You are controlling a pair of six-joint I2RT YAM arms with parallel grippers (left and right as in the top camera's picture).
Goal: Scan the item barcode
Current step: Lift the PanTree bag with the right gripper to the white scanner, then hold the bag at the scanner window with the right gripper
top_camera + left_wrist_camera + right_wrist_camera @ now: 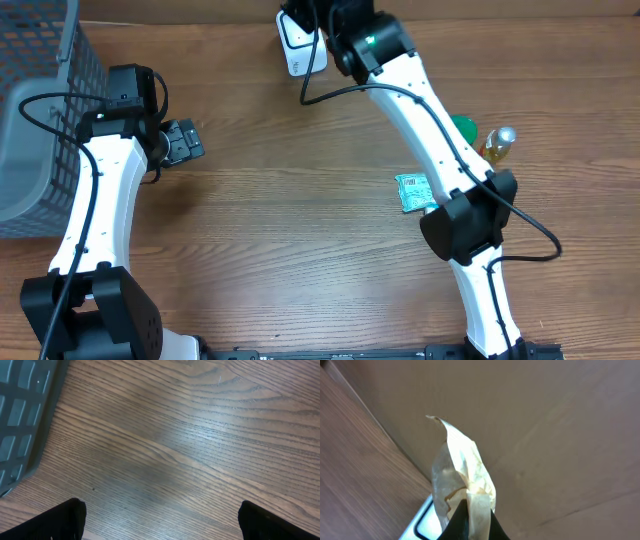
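My right gripper [475, 520] is shut on a pale, crinkled beige packet [462, 467], which sticks up from between the dark fingers. Just below and left of the packet is the white scanner [420, 522] with its black-framed window. From overhead, the right arm reaches to the table's far edge, with the gripper [312, 20] over the white scanner [298, 50]; the packet is hidden there by the arm. My left gripper [185, 140] stands open at the left with nothing between its fingers, and in its own view [160, 512] bare wood and a corner of the grey mesh basket show.
A grey mesh basket [40, 110] stands at the far left. A green packet with a barcode label [413, 190], a green item [463, 127] and a small yellow bottle [498, 143] lie beside the right arm. A cardboard wall [545, 420] rises behind the scanner.
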